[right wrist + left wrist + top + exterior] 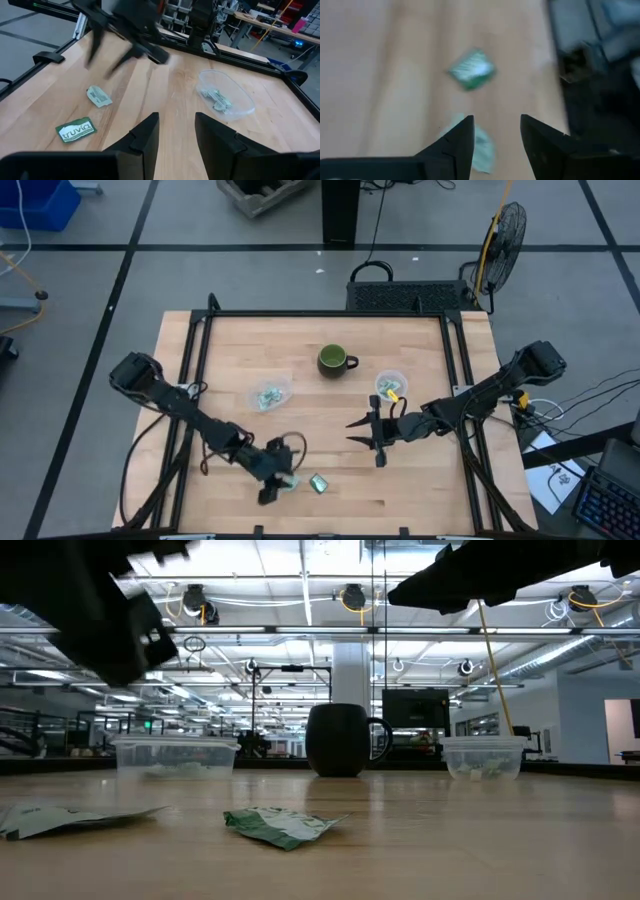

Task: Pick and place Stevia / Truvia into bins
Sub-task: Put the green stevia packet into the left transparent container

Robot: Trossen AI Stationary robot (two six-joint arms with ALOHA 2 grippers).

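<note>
Two packets lie flat on the wood near the table's near edge: a pale one (289, 480) (483, 146) (98, 96) and a dark green Truvia one (318, 484) (471, 70) (76, 131) (281, 825). My left gripper (274, 483) (496, 125) hovers open above the pale packet, clear of the table (118, 625). My right gripper (368, 432) (176, 122) is open and empty at mid-table, near the right bin (390, 387) (485, 756). The left bin (268, 395) (176, 755) (225, 98) holds several packets; the right bin holds some too.
A dark green mug (336, 360) (340, 740) stands between the two bins toward the far side. A black frame rail (452, 380) borders the tabletop on the left, right and far sides. Bare wood lies between the two grippers.
</note>
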